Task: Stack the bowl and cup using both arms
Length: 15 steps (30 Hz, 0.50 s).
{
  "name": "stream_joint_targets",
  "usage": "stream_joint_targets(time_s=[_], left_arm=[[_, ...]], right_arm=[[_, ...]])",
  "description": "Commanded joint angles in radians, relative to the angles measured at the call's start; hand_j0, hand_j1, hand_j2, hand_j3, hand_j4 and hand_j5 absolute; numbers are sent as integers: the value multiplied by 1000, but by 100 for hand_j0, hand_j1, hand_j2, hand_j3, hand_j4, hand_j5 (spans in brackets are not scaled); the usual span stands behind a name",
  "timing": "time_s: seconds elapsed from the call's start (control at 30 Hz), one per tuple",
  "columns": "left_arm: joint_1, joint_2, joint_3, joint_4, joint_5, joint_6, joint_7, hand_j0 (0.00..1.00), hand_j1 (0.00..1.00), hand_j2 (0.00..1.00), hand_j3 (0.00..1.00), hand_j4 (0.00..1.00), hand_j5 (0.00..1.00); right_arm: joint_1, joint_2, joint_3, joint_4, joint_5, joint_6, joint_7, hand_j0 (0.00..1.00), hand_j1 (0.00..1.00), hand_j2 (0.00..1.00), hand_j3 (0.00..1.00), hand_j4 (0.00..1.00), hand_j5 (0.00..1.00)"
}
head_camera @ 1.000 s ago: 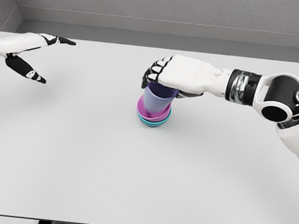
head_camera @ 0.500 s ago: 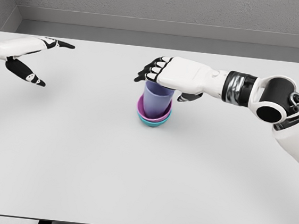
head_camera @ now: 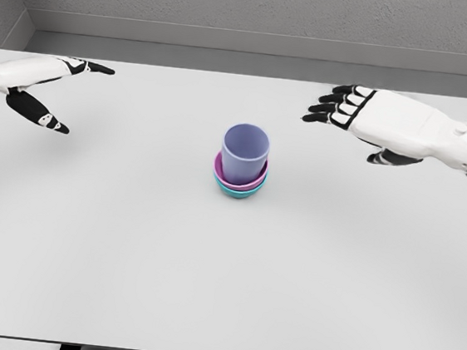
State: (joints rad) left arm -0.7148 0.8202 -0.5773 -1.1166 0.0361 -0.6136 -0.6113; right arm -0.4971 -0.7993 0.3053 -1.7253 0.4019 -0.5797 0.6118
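The left hand [head_camera: 38,88] hovers over the table [head_camera: 109,245] near its left edge, toward the far left corner, fingers stretched out and thumb spread, holding nothing. Its forearm is cut off by the picture's left border.

Around the middle of the table, a little toward the far edge, stands the stack: a teal bowl [head_camera: 239,192] at the bottom, a pink bowl [head_camera: 238,179] nested in it, and the lavender cup [head_camera: 245,153] sitting upright inside the pink bowl. Only a thin crescent of the teal bowl shows beneath the pink rim, and the cup's base is hidden inside the bowls, so how deep it seats cannot be told.

The right hand [head_camera: 373,119] hangs above the table toward the far right corner, well apart from the stack, palm down with fingers splayed and empty. Its arm runs out of the picture at the right border past the wrist.

As a judgement, the stacking looks finished: all 3 pieces are nested and neither of the 2 hands touches them. What seems left is only drawing the arms back to rest.
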Motion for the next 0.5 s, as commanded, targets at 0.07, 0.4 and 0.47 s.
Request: stream_joint_targets(time_s=[0.07,0.4,0.47], left_arm=[[0,2,2,0,7,3,0,100,100,100,100,100,100],[3,4,1,0,5,3,0,100,100,100,100,100,100],[3,4,1,0,4,3,0,100,100,100,100,100,100]], right_arm=[[37,-63,-107,61,-17,-31,-1,100,100,100,100,100,100],[60,-47,-38,58,-17,-31,-1,100,100,100,100,100,100],[58,-46,-38,56,-17,-31,-1,100,100,100,100,100,100]])
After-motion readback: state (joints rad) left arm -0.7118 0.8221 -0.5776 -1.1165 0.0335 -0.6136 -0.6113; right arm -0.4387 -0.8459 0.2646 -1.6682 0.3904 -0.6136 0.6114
